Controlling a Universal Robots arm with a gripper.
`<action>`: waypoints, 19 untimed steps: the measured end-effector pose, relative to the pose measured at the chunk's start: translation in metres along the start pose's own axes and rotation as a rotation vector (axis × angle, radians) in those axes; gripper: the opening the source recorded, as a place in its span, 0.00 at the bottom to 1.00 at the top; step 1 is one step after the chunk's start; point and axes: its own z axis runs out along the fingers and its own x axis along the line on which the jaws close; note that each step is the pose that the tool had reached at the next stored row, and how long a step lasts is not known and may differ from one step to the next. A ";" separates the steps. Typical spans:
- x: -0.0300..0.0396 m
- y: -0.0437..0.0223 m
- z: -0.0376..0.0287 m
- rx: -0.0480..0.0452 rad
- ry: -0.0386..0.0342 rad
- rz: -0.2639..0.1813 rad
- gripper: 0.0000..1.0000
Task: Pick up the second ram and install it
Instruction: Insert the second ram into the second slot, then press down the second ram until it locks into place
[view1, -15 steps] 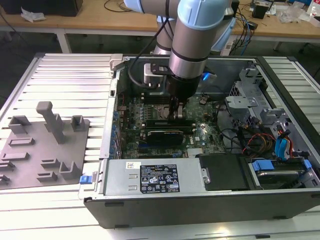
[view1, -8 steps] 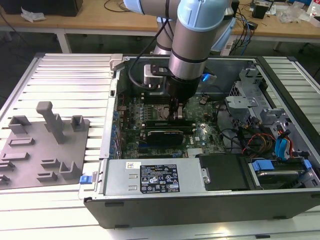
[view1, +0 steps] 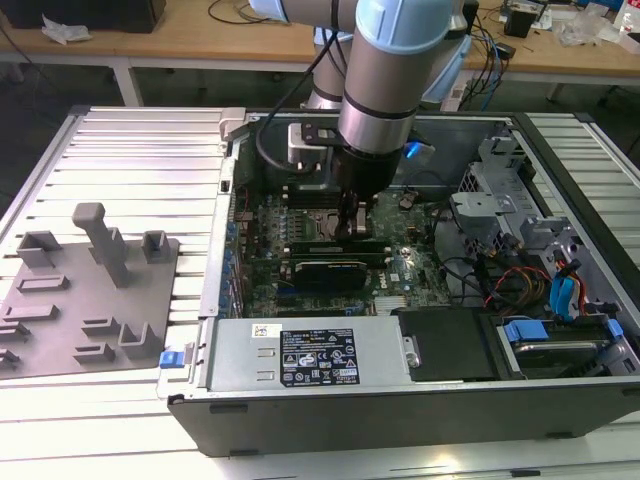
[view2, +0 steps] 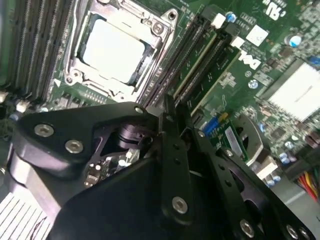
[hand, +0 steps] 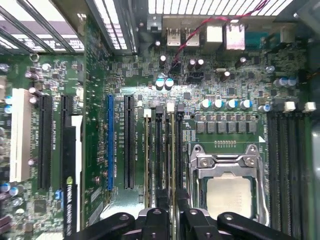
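Gripper (view1: 349, 222): down inside the open computer case (view1: 400, 425), at the end of the arm, over the memory slots beside the processor socket (view1: 312, 222). In both wrist views I see its black tips (view2: 172, 107) (hand: 171, 212) standing over one slot line. Whether it is clamped or let go, I cannot tell.

Second ram (view2: 199, 66): thin pale-green edge, lying lengthwise along a black memory slot (view2: 175, 60) and running under the gripper. In the first wrist view I see it as a narrow tan line (hand: 172, 150) between dark slots, just beside the processor socket (hand: 229, 192). How deep it sits in the slot, I cannot tell.

Processor socket (view2: 115, 47): metal frame shut over a silver lid, with memory slots on both sides.

Expansion slots: one blue (hand: 110, 145), several black (hand: 129, 142), well apart from the gripper.

Power supply (view1: 310, 355): grey box with labels, along the case's near edge in the exterior view.

Cables (view1: 560, 290): red and blue bundle at the exterior view's right, inside the case.

Grey holder tray (view1: 80, 300): on the ribbed table (view1: 140, 160), at the exterior view's left, outside the case.
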 end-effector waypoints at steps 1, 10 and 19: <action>-0.0014 0.0003 -0.0046 0.0000 0.0017 0.000 0.20; -0.0052 0.0014 -0.0205 0.0008 0.0028 0.000 0.11; -0.0050 -0.0435 0.0041 -0.0052 0.0031 0.000 0.11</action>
